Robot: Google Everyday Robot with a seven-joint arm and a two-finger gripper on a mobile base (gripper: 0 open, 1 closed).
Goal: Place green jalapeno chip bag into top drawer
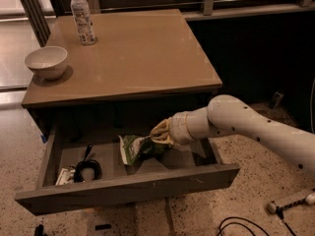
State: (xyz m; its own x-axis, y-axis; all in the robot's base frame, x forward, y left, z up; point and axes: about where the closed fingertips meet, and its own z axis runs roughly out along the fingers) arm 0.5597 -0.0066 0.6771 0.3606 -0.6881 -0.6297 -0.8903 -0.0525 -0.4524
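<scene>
While gripper (158, 134) opens at upper part of green jalapeno chip bag (132, 149), bag sits low inside open top drawer (128, 187), near mid-width. Expect light, soft, crinkly foil; slippery; contents crushable. You do best gripping flat edge seam, not belly.

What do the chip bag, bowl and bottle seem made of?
The green jalapeno chip bag, at the gripper inside the top drawer, looks like thin foil or film: crumpled, creased. The bowl seems glazed ceramic, white and smooth; possibly plastic. The bottle looks clear plastic, see-through with a white label.
</scene>
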